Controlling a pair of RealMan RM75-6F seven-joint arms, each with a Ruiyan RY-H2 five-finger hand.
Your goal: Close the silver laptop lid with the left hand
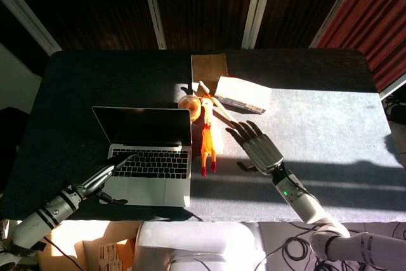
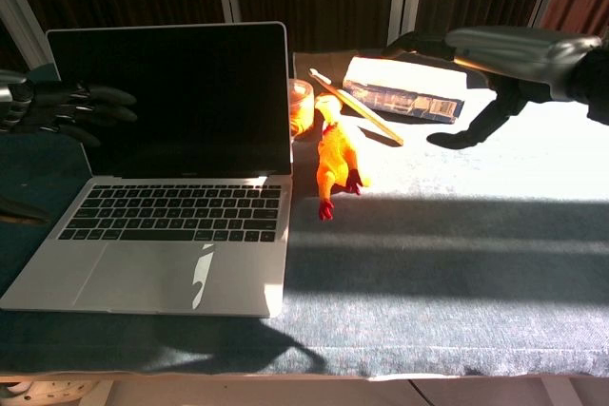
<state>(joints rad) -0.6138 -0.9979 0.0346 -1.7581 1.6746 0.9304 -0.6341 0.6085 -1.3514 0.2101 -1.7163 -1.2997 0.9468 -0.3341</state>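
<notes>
Sunlight cuts across the dark counter (image 1: 330, 112), and at its left side stands the silver laptop (image 2: 171, 206), lid raised to roughly upright, screen black, keyboard facing the robot.

Furthest left, the left hand (image 2: 67, 106) hangs in the air with its dark fingers stretched out and slightly apart, holding nothing. From the chest view it sits at mid-height beside the left edge of the screen, fingertips pointing across the glass; from the head view it seems to hover over the left part of the keyboard. Whether any fingertip touches the screen I cannot tell.

That lid looks thin, stiff and smooth, swinging on a firm hinge, so I judge it wants no grip at all: a flat push from behind, high up near the top edge, should fold it down. The glass side is the fragile one and is better left alone.

Just right of the laptop lie a yellow rubber chicken (image 2: 338, 164), a small orange-rimmed cup (image 2: 303, 106) and a pale carton (image 2: 404, 87). Further right, the right hand (image 1: 259, 145) hovers with fingers spread, empty, well apart from the laptop.
</notes>
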